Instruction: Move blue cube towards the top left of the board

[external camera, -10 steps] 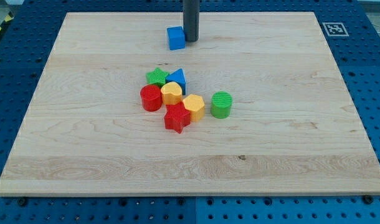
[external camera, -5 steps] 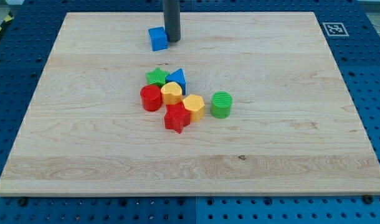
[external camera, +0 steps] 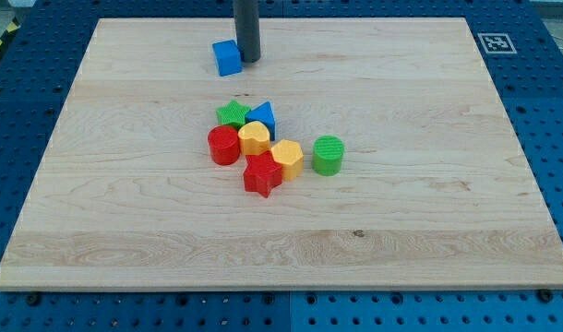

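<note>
Contact was the thing your next push turned on: in the one camera view my tip point(external camera: 248, 61) sat touching the right side of the blue cube point(external camera: 227, 57), so the cube lay toward the view's left of the rod. There was no hand on this arm to open or close, only the straight dark rod, and nothing was grasped. The cube itself stood near the table's point(external camera: 429, 212) top edge, somewhat left of the middle, with bare wood between it and the top left corner. You had, by my reckoning, a clear run leftward, and the cube looked partway along to its goal.

Well below, toward the middle of the table, the other blocks were bunched together: a green block point(external camera: 231, 113) and a blue triangle point(external camera: 263, 116) at the back, a red cylinder point(external camera: 223, 145) beside a yellow block point(external camera: 254, 137), another yellow block point(external camera: 287, 157), a red block point(external camera: 262, 174) in front, and a green cylinder point(external camera: 328, 154) just to the right. None stood in the way.
</note>
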